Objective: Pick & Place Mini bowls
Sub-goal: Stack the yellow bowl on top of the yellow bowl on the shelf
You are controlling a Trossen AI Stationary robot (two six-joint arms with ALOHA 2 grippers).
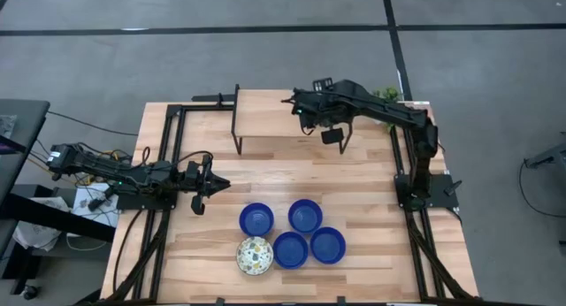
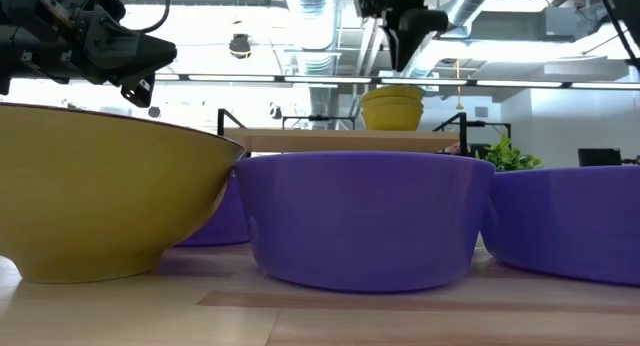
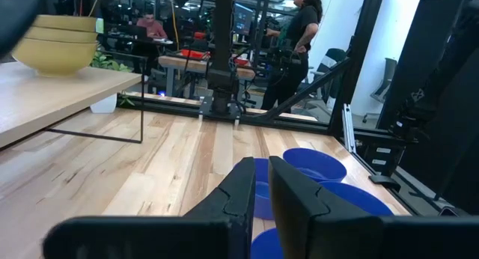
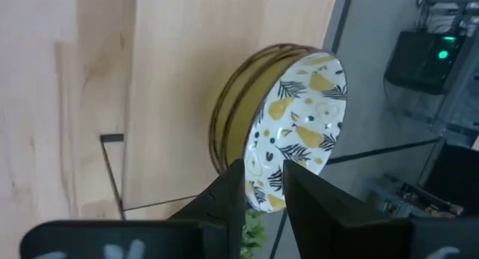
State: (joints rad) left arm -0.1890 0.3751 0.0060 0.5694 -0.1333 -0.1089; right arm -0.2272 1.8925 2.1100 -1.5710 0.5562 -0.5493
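Low view crops yellow-sided floral bowl (image 2: 95,201), glossy blue bowls (image 2: 365,218) round, stacked floral bowls (image 4: 288,128) on wooden shelf (image 1: 270,120), left gripper (image 1: 210,184) fingers narrow, empty, right gripper (image 4: 262,186) fingers slightly parted, empty

Both arms are matte black, built from boxy jointed links with rounded housings at each joint. The left arm (image 1: 124,175) carries thin black cables along its length, and small green and red lights glow near its base. The right arm (image 1: 389,120) rises from a flat black base plate. Each gripper has two thick, dark, wedge-shaped fingers (image 3: 243,195) with blunt tips.
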